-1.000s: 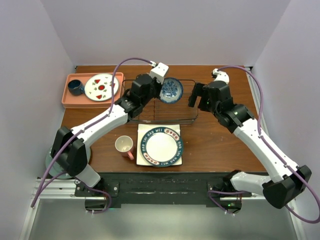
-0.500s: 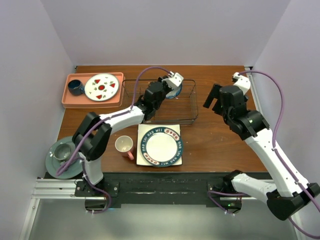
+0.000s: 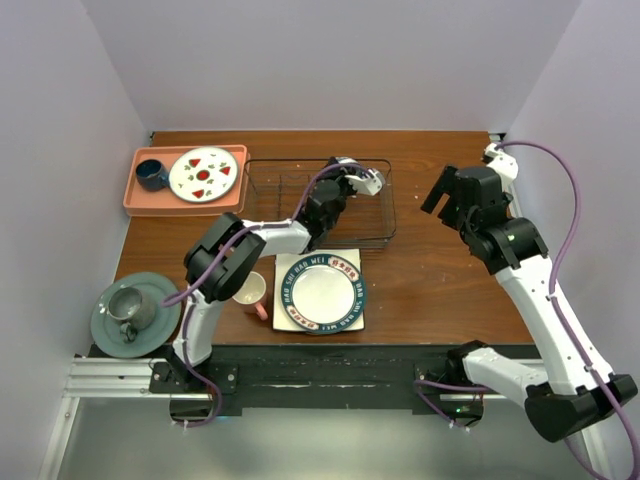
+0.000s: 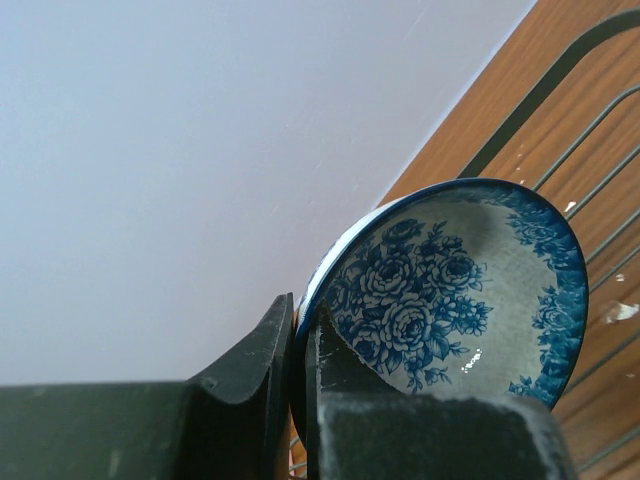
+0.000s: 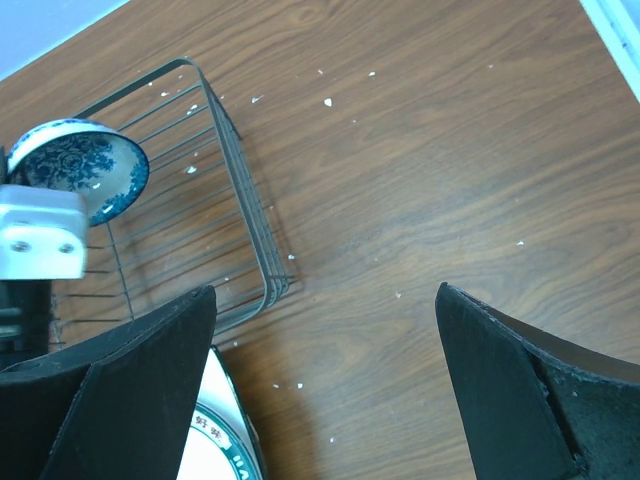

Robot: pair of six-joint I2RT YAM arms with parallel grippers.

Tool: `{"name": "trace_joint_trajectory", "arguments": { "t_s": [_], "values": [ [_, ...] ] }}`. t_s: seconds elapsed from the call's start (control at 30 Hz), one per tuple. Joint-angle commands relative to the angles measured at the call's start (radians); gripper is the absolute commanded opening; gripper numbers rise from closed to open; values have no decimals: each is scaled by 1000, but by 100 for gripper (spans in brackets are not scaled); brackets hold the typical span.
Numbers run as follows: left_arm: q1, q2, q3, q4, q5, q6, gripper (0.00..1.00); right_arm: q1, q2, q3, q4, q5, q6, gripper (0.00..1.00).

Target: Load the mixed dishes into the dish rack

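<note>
Brown wooden table (image 3: 430, 285) carries everything. With the left gripper (image 4: 300, 330) I pinch the bowl (image 4: 460, 290) tightly by its rim and hold it tilted on edge over the right end of the rack (image 5: 250, 230); if it touches the wires, I cannot tell. The right gripper (image 5: 325, 295) hangs wide and empty beside the rack. I judge the step is placing the bowl. Next I should lower it between the wires and release slowly, otherwise it may roll. The mug (image 3: 248, 291) waits near the front.
</note>
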Motion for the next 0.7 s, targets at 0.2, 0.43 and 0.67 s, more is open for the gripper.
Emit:
{"name": "trace_joint_trajectory", "arguments": {
  "t_s": [0.2,0.43,0.67],
  "values": [
    [-19,70,50,286,13,190,0,-62,26,49,7,-94,-20,94],
    [-19,99,29,287,116,262,0,-64,17,31,5,-95,-25,93],
    [-19,132,-4,348,211,337,0,-73,4,28,5,-77,-40,94]
  ]
}}
